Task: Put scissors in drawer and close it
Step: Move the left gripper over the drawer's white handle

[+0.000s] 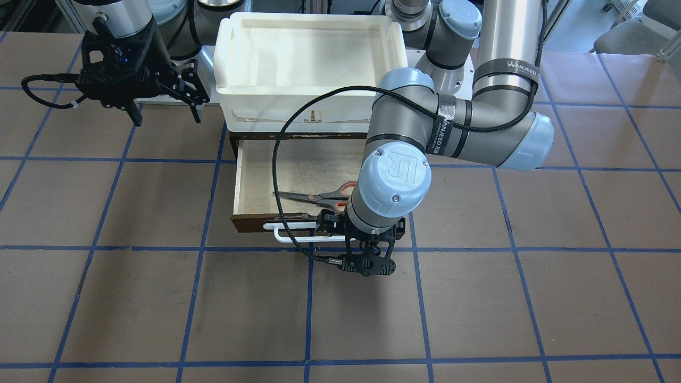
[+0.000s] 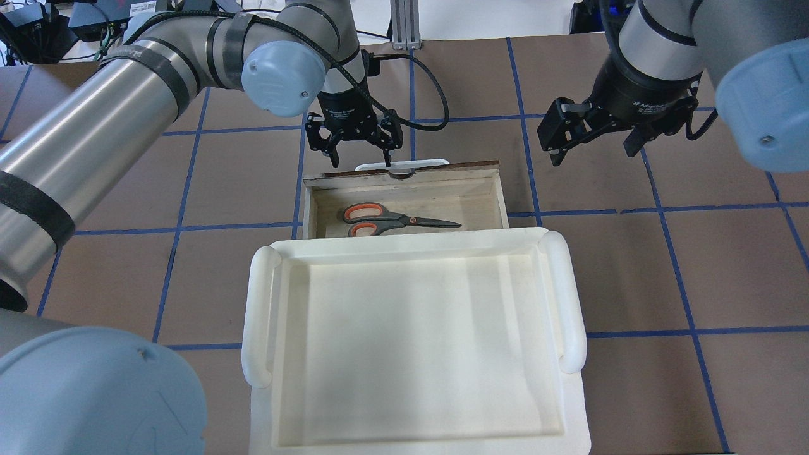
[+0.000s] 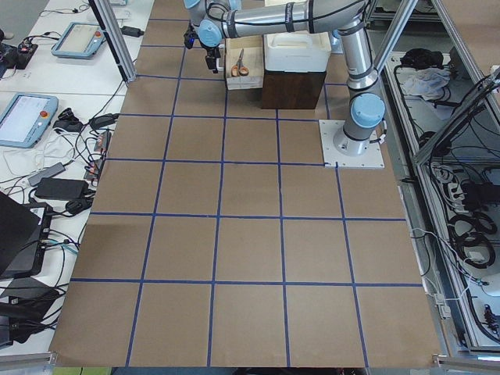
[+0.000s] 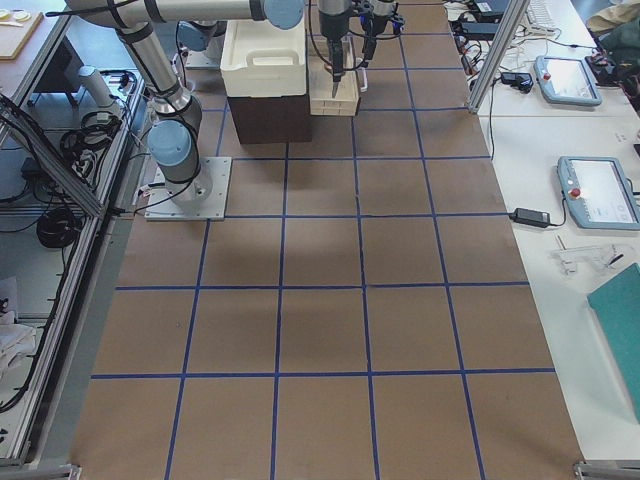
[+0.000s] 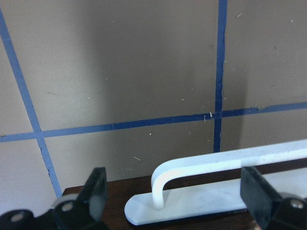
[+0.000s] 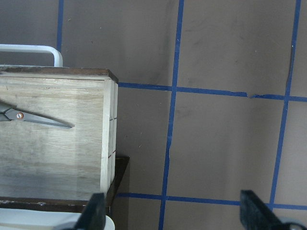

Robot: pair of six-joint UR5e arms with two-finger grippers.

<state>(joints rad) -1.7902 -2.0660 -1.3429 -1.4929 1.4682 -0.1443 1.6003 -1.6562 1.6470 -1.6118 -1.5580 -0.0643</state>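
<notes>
The scissors (image 2: 398, 221) lie flat inside the open drawer (image 2: 404, 179), with their orange-lined handles toward the robot's left. They also show in the front view (image 1: 318, 197) and as a blade tip in the right wrist view (image 6: 36, 119). My left gripper (image 2: 360, 158) is open just past the drawer's dark front. In the left wrist view its fingers (image 5: 96, 191) straddle one end of the white bar handle (image 5: 230, 160) without closing on it. My right gripper (image 2: 594, 150) is open and empty above the table, to the right of the drawer.
A large white foam tray (image 2: 259, 316) sits on top of the dark cabinet and covers the drawer's rear part. The brown table (image 2: 663, 265) has a blue tape grid. The right gripper (image 1: 167, 114) hangs near the tray's corner.
</notes>
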